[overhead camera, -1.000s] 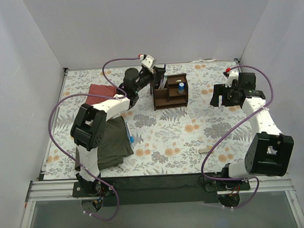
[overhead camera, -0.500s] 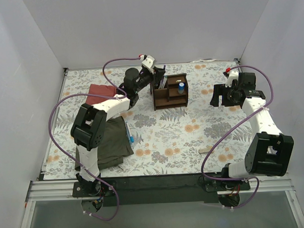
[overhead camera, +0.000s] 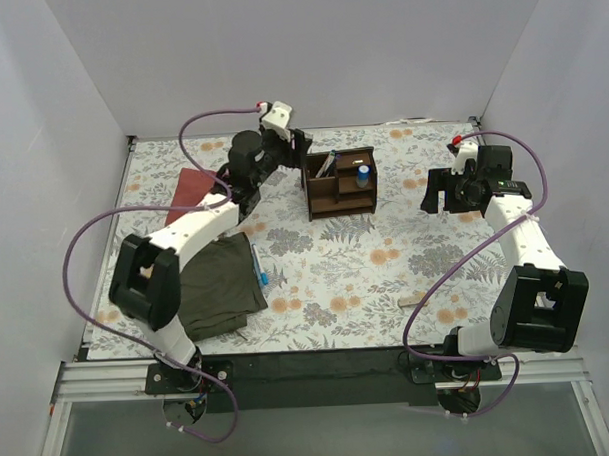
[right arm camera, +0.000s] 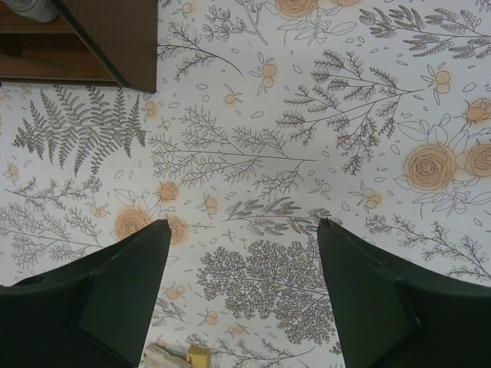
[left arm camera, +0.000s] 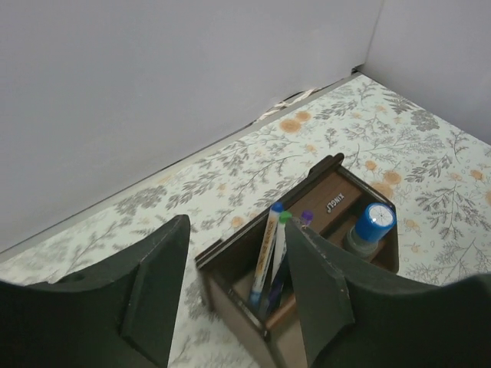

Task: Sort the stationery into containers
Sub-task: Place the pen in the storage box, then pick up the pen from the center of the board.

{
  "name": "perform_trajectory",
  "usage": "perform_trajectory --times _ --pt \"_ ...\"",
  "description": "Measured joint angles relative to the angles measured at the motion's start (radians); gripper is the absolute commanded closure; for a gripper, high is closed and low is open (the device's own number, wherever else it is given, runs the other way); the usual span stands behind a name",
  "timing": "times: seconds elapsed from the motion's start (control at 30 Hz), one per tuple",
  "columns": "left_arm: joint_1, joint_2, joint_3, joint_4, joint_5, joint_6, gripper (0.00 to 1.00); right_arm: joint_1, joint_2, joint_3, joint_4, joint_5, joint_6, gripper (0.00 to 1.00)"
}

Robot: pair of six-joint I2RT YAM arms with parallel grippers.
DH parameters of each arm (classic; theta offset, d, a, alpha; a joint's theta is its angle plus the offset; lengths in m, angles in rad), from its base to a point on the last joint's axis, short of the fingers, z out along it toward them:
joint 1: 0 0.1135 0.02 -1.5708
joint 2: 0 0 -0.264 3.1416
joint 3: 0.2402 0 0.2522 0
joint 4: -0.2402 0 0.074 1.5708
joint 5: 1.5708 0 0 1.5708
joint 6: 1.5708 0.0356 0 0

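Our left gripper (left arm camera: 238, 230) hangs near the brown organiser (left arm camera: 226, 303), fingers apart and empty. In the organiser, three pens (left arm camera: 268, 249) stand beside a blue-capped cylinder (left arm camera: 370, 224), and we can see the white lettering inside it. Our right gripper (right arm camera: 242, 230) gapes empty over the floral table (right arm camera: 253, 161). A blue pen (overhead camera: 261, 272) and a beige block (overhead camera: 412, 301) lie on the table.

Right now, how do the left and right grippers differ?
Left gripper is by the organiser's left end, its camera on the pens inside; right gripper is over patterned table, right of the organiser. Left gripper sits nearer the back wall than the right. Both are open and empty.
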Motion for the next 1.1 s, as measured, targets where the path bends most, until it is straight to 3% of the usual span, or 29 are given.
perform_trajectory --times 0.23,0.4,0.6,0.8,1.1 --pt "0.03 -0.329 -0.006 -0.412 -0.08 0.006 0.39 0.0 0.01 -0.013 0.017 -0.026 0.005 0.14" --pt "0.045 -0.272 0.055 -0.776 -0.082 -0.057 0.41 0.0 0.046 -0.01 0.027 -0.051 0.01 0.14" --pt "0.082 -0.157 -0.099 -1.057 -0.042 -0.16 0.47 0.0 0.096 0.027 0.025 -0.075 0.02 0.14" --pt "0.171 -0.127 -0.146 -1.142 0.001 -0.233 0.48 0.0 0.093 0.037 0.026 -0.079 0.02 0.14" --pt "0.17 -0.124 -0.146 -1.123 0.05 -0.256 0.56 0.0 0.047 -0.024 0.023 -0.086 0.021 0.14"
